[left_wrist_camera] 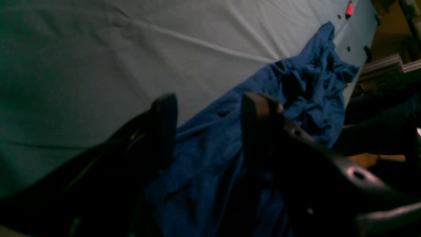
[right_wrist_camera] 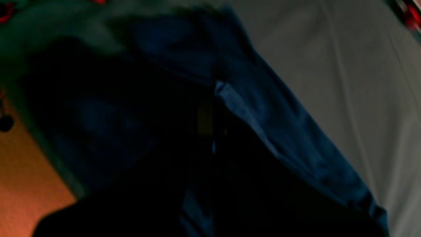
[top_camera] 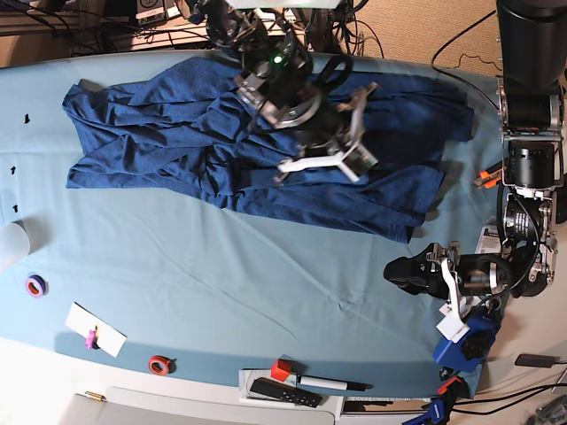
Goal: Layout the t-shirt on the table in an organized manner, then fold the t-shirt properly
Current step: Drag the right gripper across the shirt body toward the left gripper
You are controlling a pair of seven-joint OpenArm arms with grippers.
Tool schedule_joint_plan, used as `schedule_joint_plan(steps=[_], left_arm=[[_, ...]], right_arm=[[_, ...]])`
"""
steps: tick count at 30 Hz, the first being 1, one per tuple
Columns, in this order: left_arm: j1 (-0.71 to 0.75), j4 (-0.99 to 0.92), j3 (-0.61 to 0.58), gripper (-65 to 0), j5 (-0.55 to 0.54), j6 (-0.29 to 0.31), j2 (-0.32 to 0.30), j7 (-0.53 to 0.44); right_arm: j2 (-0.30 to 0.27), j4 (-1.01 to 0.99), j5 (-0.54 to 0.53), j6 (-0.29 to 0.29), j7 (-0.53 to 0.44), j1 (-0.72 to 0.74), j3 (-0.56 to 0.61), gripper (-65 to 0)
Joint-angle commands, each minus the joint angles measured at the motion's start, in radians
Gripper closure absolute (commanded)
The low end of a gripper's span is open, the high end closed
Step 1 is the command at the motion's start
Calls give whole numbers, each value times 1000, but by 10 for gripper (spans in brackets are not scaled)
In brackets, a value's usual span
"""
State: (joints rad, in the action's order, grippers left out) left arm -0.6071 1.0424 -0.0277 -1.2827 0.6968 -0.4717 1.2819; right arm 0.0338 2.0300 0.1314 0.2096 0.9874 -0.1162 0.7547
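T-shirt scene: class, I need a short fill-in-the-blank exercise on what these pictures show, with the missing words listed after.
1. The t-shirt is coloured ____.
2. It lies crumpled, not yet ____, on the table.
3. The right hand is ____ on the t-shirt.
4. The left hand hovers ____, holding nothing.

Missing words: blue; folded; shut; open

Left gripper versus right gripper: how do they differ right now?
The left gripper is open; the right gripper is shut. The left gripper hangs over bare table beside the t-shirt's corner; the right gripper is raised over the t-shirt's middle, apparently pinching fabric. Both are close to the t-shirt.
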Motion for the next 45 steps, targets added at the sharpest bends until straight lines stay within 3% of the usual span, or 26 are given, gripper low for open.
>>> schedule_joint_plan(steps=[1,8,10,13,17,20,23,28,34,36,37,40,41,43,45], left_arm=[[-33,14,6,-315,-17,1,-14,-19],[-33,14,6,-315,-3,1,-14,-21],[-34,14,6,-315,-3,1,-14,-28],[-39,14,6,-315,-2,1,-14,-27],[-42,14,6,-315,-3,1,-17,-27],[-42,14,6,-315,-3,1,-16,-27],[-41,14,6,-315,10,1,-20,-54],[-42,14,6,-315,57,1,-42,-92],[-42,14,6,-315,57,1,-44,-121],[-42,14,6,-315,58,1,-44,-123],[-42,14,6,-315,58,1,-43,-124],[-41,14,6,-315,58,1,-44,-124],[-41,14,6,-315,58,1,-44,-123],[-41,14,6,-315,60,1,-44,-123],[-41,14,6,-315,69,1,-44,-124]], right_arm=[[6,19,-5,2,-33,14,6,0],[5,17,-67,76,-188,23,-4,0],[5,14,-98,106,-195,40,-4,0],[17,-27,-117,108,-213,78,-4,0],[70,-161,-121,113,-238,142,-4,0],[108,-275,-164,151,-257,206,-1,0],[108,-343,-195,190,-263,254,17,0],[109,-375,-195,190,-267,263,18,0],[109,-412,-195,192,-340,263,19,0],[108,-431,-195,225,-340,263,18,0],[109,-440,-195,248,-341,263,19,-41],[109,-448,-195,288,-341,263,19,-315],[108,-448,-195,287,-341,265,18,-348],[109,-441,-193,275,-317,271,16,-349],[109,-408,-157,203,-232,275,7,-349]])
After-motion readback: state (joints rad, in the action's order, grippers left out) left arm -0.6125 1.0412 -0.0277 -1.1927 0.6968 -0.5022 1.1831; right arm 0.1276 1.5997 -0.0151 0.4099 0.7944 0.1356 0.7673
